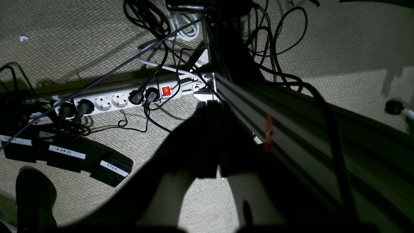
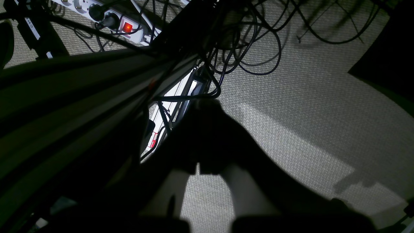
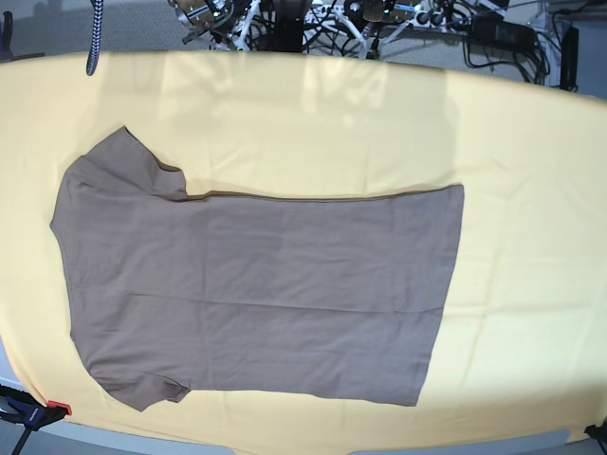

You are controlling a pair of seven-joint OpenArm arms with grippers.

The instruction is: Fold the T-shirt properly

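**Arms parked off the table, shirt lying flat and untouched**

Left wrist view: my left gripper [image 1: 220,168] hung over the carpet beside the rig's aluminium frame rail [image 1: 291,136], a white power strip [image 1: 119,98] with a lit red switch beyond the rail's end and a tangle of black cables around it. The fingers showed only as dark silhouettes with a thin sliver of light between them; I thought they were close to shut and held nothing, but in that backlight I could not tell for sure.

Right wrist view: my right gripper [image 2: 199,170] also hung over the carpet next to the frame rail, the power strip above the rail at the top left. Again only dark outlines with a narrow gap, so I could not tell its state either. No fabric appeared in either wrist view.

Base view: the T-shirt [image 3: 256,294] lay spread flat on the yellow cloth [image 3: 531,142], collar end toward the cloth's left edge, hem well past its middle, both sleeves out. Neither arm was over the cloth.

My judgement was that folding had not begun. The risks I saw: an arm snagging the loose cables by the rail as it rose, or a pinch taking the yellow cloth along with the thin shirt fabric and dragging both.
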